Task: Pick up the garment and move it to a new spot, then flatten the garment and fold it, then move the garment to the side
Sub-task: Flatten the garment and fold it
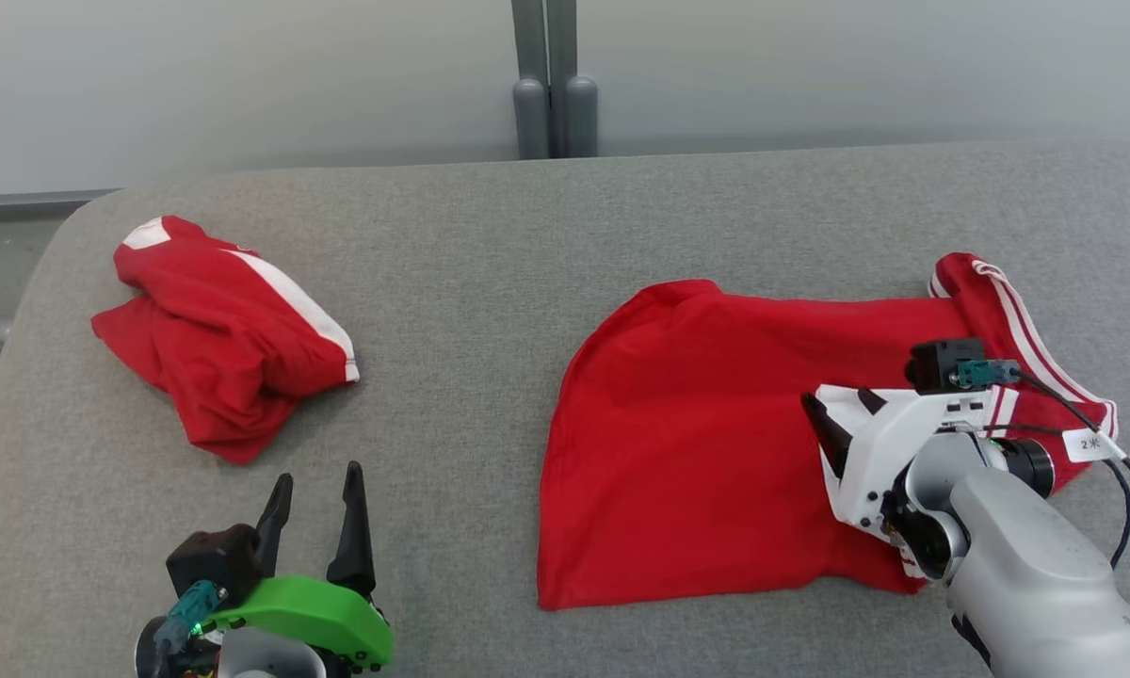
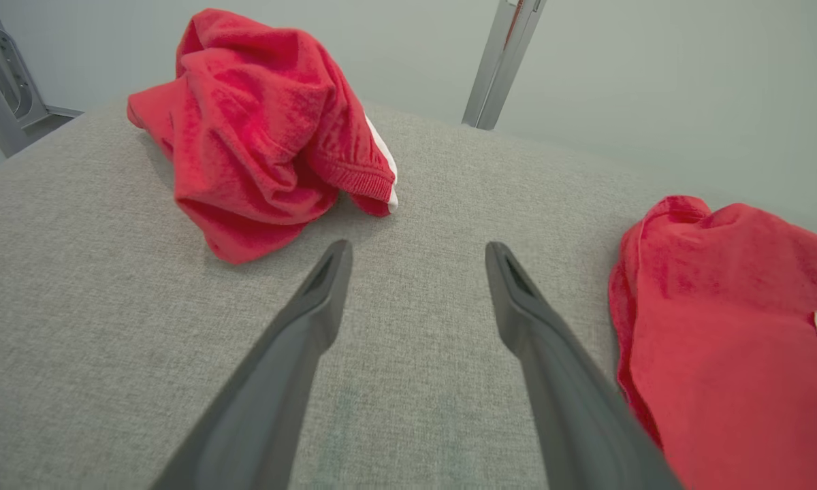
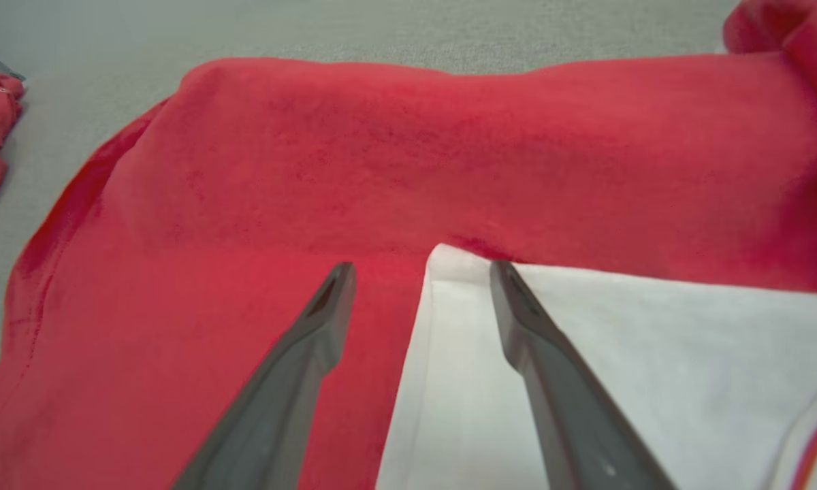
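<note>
The left gripper (image 1: 320, 471) sits nearest, low at the robot's left over bare grey table (image 1: 490, 235), its two dark fingers pointing away and spread wide with nothing between them. At the near right a pale forearm rises and bends at the wrist, so the right gripper (image 1: 838, 414) points leftward across the spread red garment (image 1: 697, 443). Its fingers also stand wide apart and grip nothing, one over red cloth and one over the garment's white panel (image 3: 585, 354); I cannot tell whether they touch the cloth. This garment lies mostly flat on the table's right half, its striped band bunched at the far right. A broad bare strip of grey separates it from the crumpled red garment (image 1: 217, 330), which is heaped near the table's rounded far-left corner. More bare surface runs behind both to the far edge, where two grey posts (image 1: 554, 85) stand side by side. That makes two garments, two grippers and two posts.
</note>
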